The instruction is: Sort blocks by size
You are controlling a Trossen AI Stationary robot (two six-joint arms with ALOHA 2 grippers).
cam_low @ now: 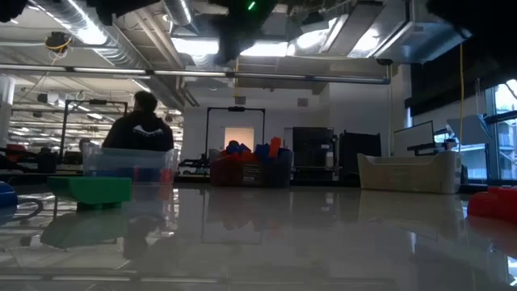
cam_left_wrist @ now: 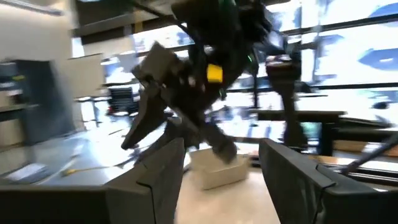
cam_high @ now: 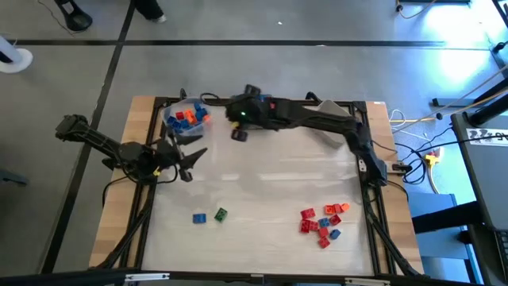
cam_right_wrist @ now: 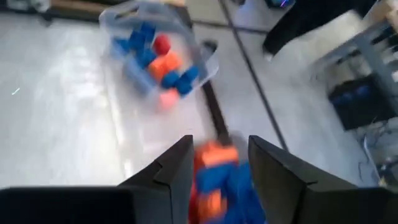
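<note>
1. Blocks (cam_high: 321, 221): pile at the table's 5 o'clock, two at 7, more in the bin (cam_high: 167, 119) at 11.
2. Likely light, rigid and slick; pinch across flat sides.
3. Left gripper (cam_left_wrist: 221, 149) released, empty; right gripper (cam_right_wrist: 217, 146), by the bin: cannot tell.

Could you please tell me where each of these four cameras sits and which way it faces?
High: overhead, straight down on the table; both arms show.
Low: at tabletop height, level into the room; a green block is close.
Left wrist: past the left gripper toward the right arm.
Right wrist: past the right gripper toward the clear bin.
Shared: the high view also shows that bin.
</note>
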